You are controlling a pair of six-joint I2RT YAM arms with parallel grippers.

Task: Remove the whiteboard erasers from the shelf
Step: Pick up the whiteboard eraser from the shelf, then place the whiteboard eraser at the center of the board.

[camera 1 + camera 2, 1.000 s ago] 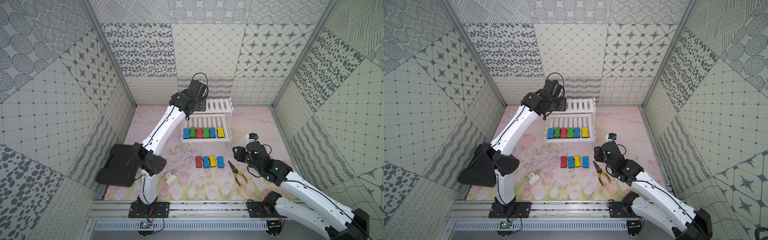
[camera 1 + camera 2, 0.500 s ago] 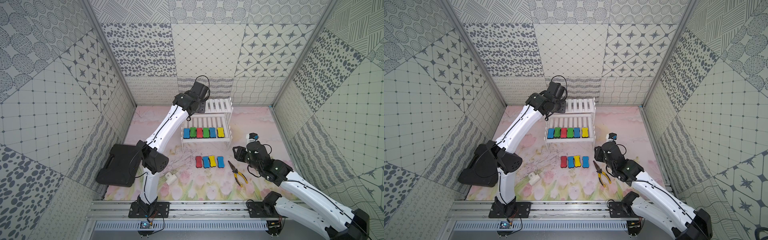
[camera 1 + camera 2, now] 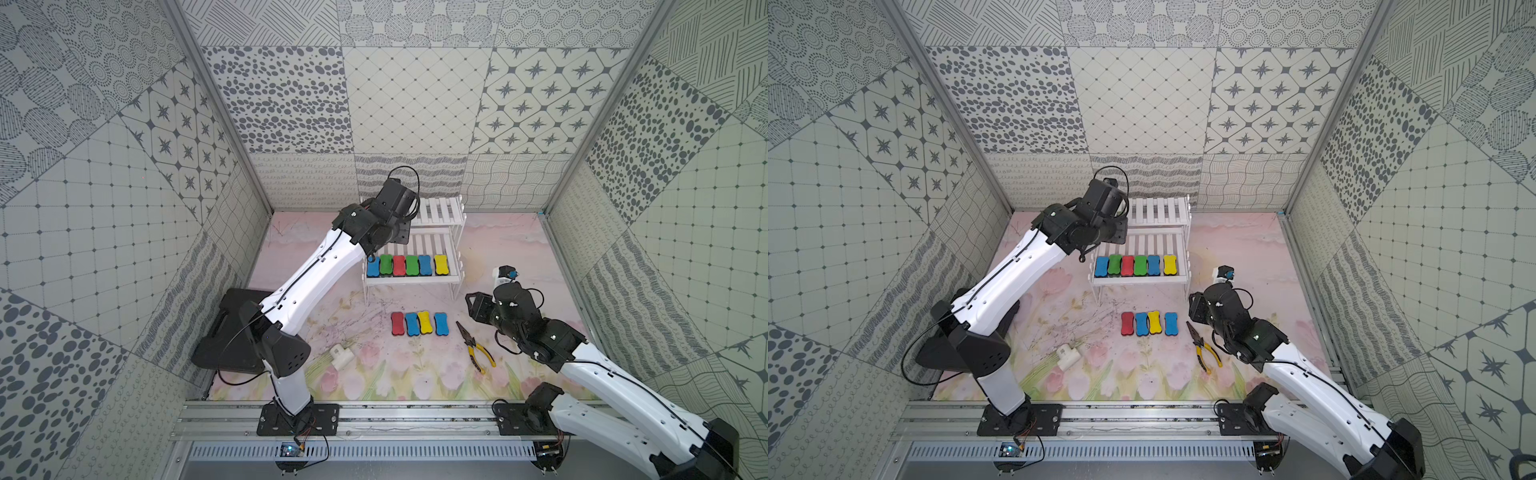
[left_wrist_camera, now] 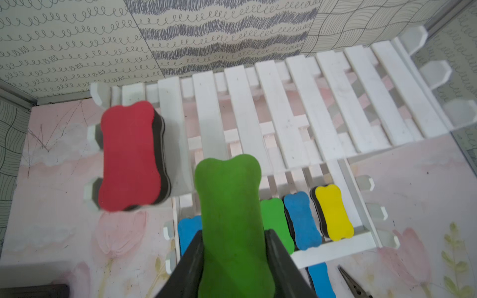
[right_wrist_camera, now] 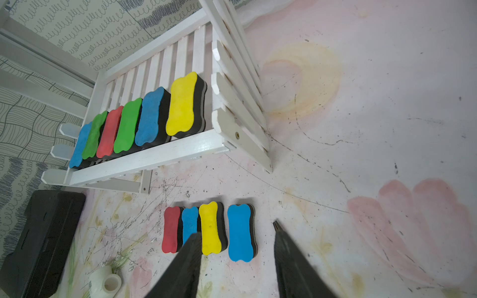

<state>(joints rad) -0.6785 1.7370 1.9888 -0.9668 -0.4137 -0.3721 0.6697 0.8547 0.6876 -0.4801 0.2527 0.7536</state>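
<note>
Black left fingers (image 4: 189, 265) pinch a bone-shaped, fuzzy green eraser (image 4: 229, 206).

Upper tier of shelf (image 4: 335, 108): bare slats beside red eraser (image 4: 129, 154); lower tier front edge filled by six close-set erasers (image 5: 151, 116), slats behind bare; mat (image 3: 415, 300) between shelf and four-eraser row (image 3: 424, 323) open; pliers (image 3: 471, 343) just beside that row

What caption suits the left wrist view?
Left tool shut on green bone-shaped foam eraser over white slatted shelf; red bone-shaped eraser beside it on top tier.

The left arm (image 3: 316, 270) hides the red eraser (image 4: 130, 154) in both top views.
</note>
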